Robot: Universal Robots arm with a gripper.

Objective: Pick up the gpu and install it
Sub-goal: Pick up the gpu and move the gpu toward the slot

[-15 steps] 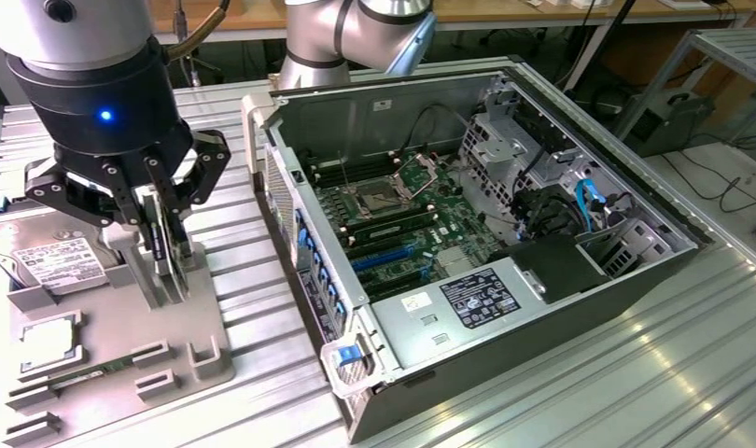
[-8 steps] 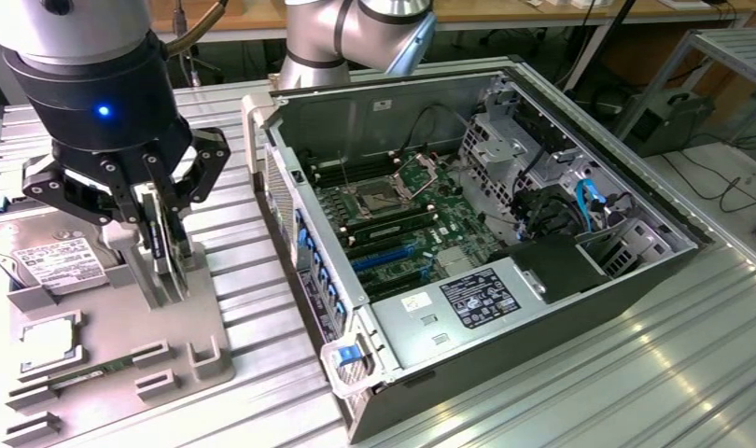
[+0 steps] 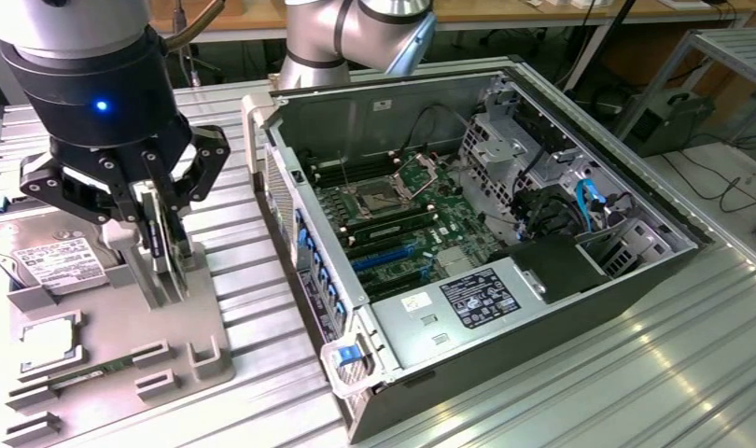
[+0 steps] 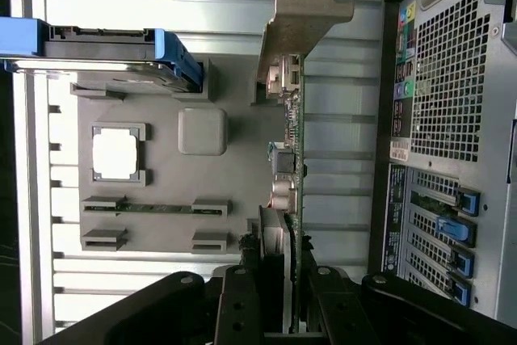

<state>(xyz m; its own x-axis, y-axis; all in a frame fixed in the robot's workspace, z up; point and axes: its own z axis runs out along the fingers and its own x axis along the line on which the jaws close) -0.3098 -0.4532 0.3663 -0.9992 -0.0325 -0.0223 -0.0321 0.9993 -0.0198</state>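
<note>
The tool [image 4: 279, 268] is pinching the graphics card [image 4: 295, 159], one finger on each flat side. The card stands on its edge above the grey tray [image 3: 105, 373] on the exterior view's left. Its green board shows edge-on in the wrist view, with the black fan housing [image 4: 275, 236] sitting between the fingers. The silver end bracket [image 4: 303, 6] sticks out at the far end, over the ribbed metal bench [image 3: 677, 373]. Whether the lower edge of the card still sits in its slot on the tray cannot be told. Other parts lie in their own seats on the same tray. There is a hard drive [image 3: 49, 261] with a white label and a blue frame, a square processor chip [image 3: 49, 345] in a raised square holder, and a slim memory stick [image 3: 79, 378] held between small blocks. Just beside the tray, toward the exterior view's right, a computer case [image 3: 602, 280] lies on the bench with its open side up. Inside it are the green main board [image 3: 397, 210], the bare processor socket [image 3: 385, 198], blue cables and a silver-grey cover with a label. The back of the case faces the tray, and its perforated grille and blue slot latches [image 4: 456, 228] show in the wrist view. The grey robot arm [image 3: 353, 37] rises behind the case.
</note>
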